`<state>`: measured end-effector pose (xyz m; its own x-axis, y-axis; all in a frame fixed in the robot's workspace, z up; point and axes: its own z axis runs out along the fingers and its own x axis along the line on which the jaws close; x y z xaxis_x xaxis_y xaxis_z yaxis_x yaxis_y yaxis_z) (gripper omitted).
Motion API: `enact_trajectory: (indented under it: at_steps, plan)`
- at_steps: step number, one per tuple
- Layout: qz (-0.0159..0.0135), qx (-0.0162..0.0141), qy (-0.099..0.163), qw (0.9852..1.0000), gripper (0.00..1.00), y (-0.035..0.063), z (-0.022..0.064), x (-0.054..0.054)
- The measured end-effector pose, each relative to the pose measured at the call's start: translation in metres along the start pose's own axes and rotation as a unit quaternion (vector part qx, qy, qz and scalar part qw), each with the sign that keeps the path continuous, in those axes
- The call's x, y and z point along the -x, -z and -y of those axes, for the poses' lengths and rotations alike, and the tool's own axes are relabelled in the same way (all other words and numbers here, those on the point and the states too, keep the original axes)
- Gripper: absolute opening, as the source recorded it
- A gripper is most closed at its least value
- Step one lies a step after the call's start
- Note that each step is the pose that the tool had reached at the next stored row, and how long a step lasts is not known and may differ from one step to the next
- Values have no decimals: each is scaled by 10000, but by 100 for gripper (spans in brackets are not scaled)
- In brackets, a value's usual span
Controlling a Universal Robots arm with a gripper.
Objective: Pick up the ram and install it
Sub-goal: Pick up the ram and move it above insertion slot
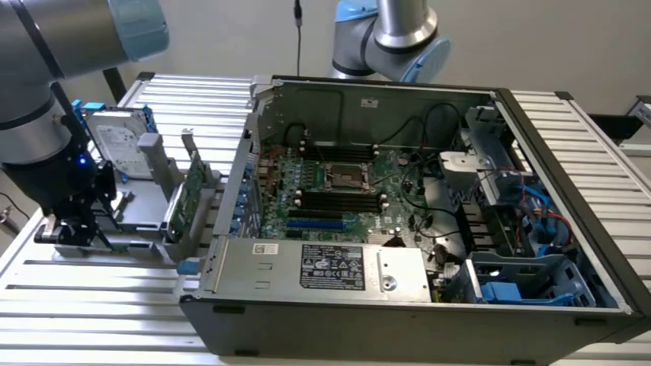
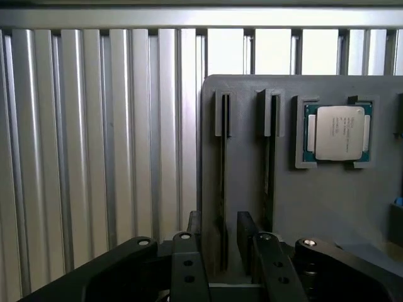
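The ram stands on edge in a narrow slot of the grey plastic holder, showing as a thin dark strip. The black fingers are released, one on either side of it. Further along are a second slot and a square silver processor in its recess. The holder sits on the ribbed metal desk. The exterior view adds a hard drive and a green card upright in the holder. Just to that view's right is the open case with its green board.
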<state>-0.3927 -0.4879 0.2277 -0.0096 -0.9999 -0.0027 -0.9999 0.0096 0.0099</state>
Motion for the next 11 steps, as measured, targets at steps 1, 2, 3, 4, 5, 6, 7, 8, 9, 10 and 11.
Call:
enact_trajectory:
  at_steps: [1, 2, 3, 4, 5, 6, 7, 8, 9, 10, 11]
  plan:
    - [0, 0, 9, 10000, 36, -18, 0, 0]
    - [0, 0, 17, 10000, 36, -36, 0, 0]
    - [0, 0, 25, 10000, 36, -54, 0, 0]
    - [0, 0, 33, 10000, 36, -72, -1, 0]
    - [0, 0, 41, 10000, 36, -90, -1, 0]
    - [0, 0, 49, 10000, 36, -108, -2, 0]
    - [-1, 0, 60, 10000, 36, -127, -4, 0]
    - [0, 0, 71, 10000, 36, -146, -6, 0]
    - [-1, -1, 81, 10000, 36, -164, -10, 0]
    - [-1, -2, 90, 10000, 36, -182, -13, 0]
    - [-1, -4, 99, 10000, 36, -199, -16, 0]
